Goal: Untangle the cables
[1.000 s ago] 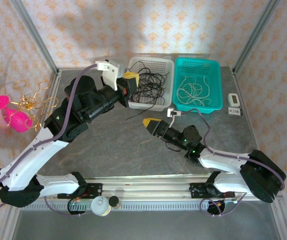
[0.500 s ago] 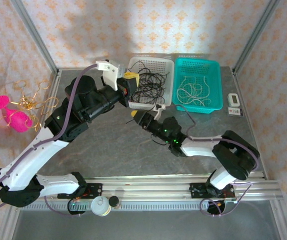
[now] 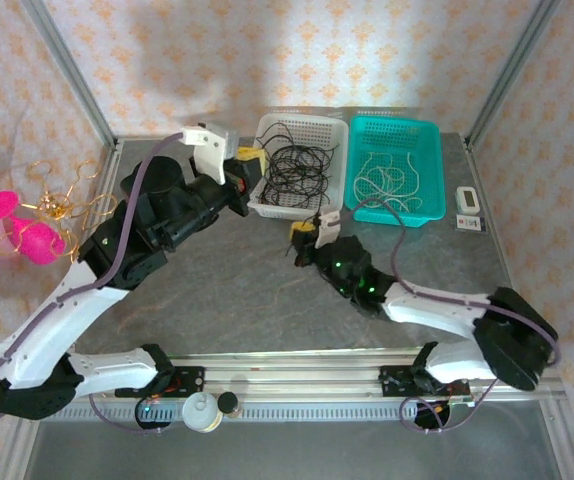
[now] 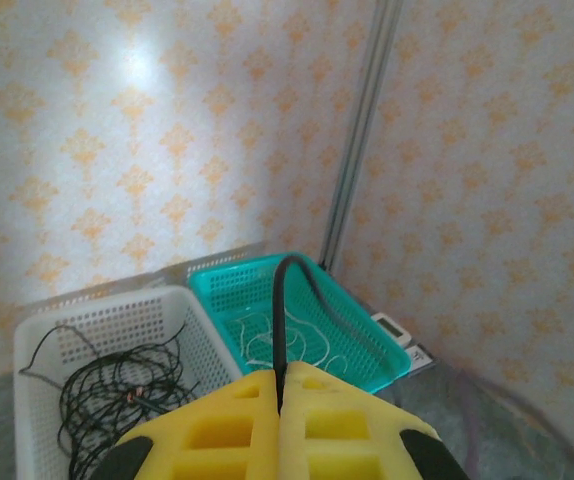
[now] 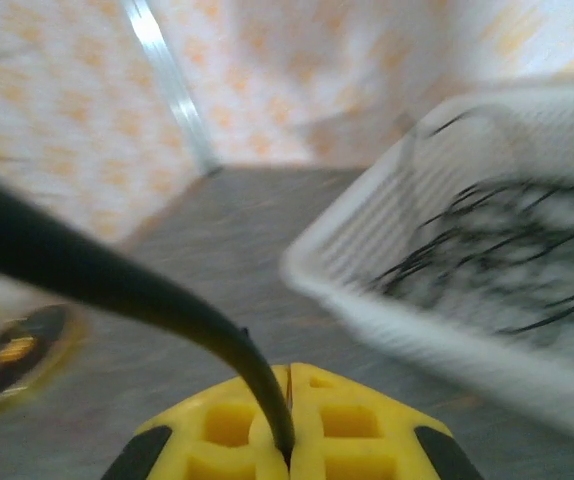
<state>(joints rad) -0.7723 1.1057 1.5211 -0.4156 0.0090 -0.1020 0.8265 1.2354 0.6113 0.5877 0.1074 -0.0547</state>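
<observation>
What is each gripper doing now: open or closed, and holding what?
Left gripper: closed on a black cable.
Right gripper: closed on a black cable.

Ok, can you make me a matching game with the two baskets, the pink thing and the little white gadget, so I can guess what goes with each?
Things:
1. white basket
2. teal basket
3. pink thing
4. little white gadget

Clues:
A. beside the gold ornament
B. has black cables in it
C. on the table, right of the teal basket
D. has white cables in it

Pairs: 1-B, 2-D, 3-A, 4-C.
</observation>
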